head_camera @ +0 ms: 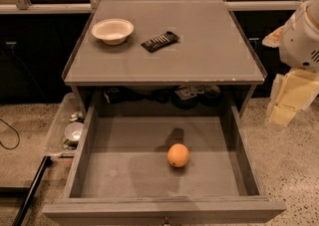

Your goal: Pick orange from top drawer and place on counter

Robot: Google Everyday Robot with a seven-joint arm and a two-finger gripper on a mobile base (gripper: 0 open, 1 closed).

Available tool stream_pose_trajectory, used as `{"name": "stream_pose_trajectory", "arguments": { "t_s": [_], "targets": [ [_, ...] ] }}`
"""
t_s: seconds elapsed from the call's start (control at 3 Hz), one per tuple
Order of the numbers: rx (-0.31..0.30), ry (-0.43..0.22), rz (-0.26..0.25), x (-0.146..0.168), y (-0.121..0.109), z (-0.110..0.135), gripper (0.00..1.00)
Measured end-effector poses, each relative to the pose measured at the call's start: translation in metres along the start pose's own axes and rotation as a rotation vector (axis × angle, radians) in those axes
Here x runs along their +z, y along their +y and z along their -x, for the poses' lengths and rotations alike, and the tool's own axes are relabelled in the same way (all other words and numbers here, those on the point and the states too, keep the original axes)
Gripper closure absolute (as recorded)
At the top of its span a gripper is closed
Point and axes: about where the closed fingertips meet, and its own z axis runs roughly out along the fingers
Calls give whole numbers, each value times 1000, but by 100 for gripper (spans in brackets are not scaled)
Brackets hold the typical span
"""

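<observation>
Gripper (289, 103) hangs pointing down, right of the counter (199, 56).

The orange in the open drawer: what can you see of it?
The orange is small, round and smooth-skinned, evenly bright orange, whole. It rests on the flat grey bottom of the pulled-out top drawer, slightly right of centre, clear of its walls, nothing else touching it. The gripper hangs out beyond the drawer's right side, well away.

White arm (302, 41), pale-yellow end effector (291, 98), right
</observation>
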Motion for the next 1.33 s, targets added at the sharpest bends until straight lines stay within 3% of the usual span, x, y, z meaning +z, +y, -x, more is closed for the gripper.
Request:
{"name": "stream_pose_trajectory", "arguments": {
  "t_s": [0.67, 1.33],
  "targets": [
    [48, -29, 99, 104, 32, -43, 0],
    [95, -122, 106, 176, 46, -62, 0]
  ]
}}
